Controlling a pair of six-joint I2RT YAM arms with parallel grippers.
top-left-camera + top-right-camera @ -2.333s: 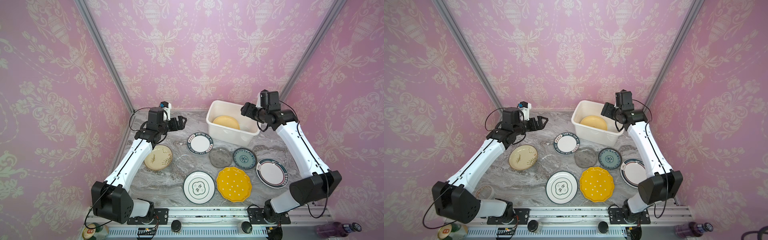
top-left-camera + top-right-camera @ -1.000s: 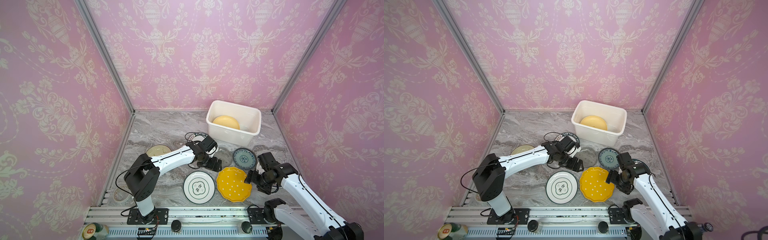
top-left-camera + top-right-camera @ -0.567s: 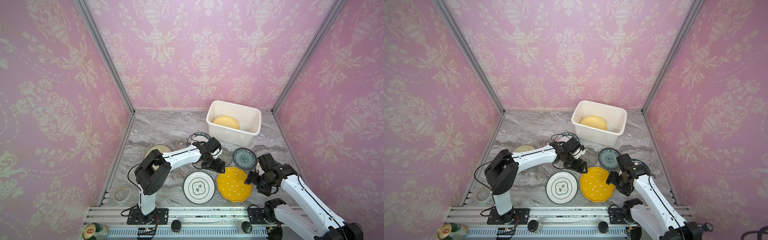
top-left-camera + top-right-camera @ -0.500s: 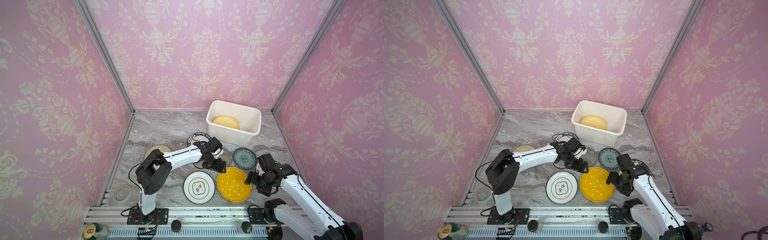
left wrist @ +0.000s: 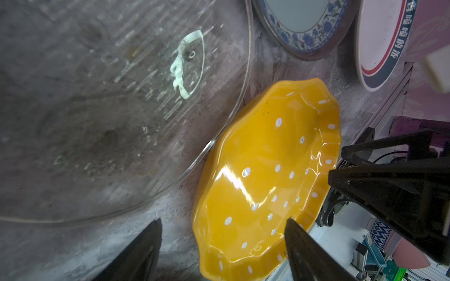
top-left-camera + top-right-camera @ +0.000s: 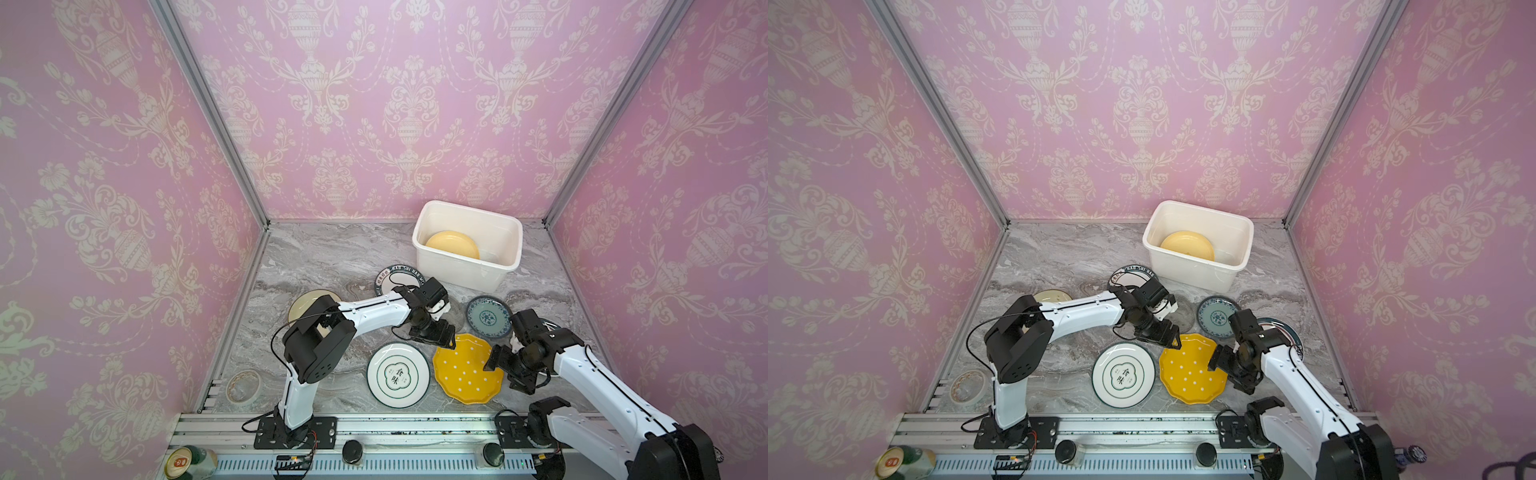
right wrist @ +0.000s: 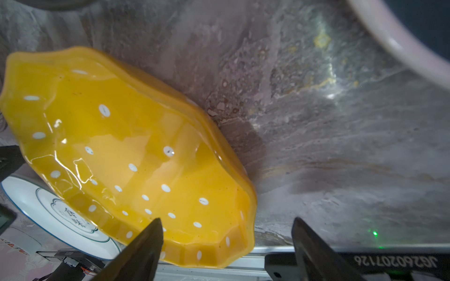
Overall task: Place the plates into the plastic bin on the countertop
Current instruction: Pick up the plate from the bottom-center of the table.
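Picking up the dotted yellow plate (image 6: 461, 374): left gripper (image 5: 222, 222) and right gripper (image 7: 226, 220) stood open astride its opposite rims (apparently not touching); a firm pinch was needed next.

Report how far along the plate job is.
Done: one pale yellow plate lies in the plastic bin.
In hand: nothing gripped yet. The left end effector and right end effector, both open, straddle opposite rims of the dotted yellow plate on the countertop.
Left: that plate plus six more in view: green-ringed white plate, teal plate, clear glass plate, lettered dark-rimmed plate, cream plate, striped-rimmed plate.
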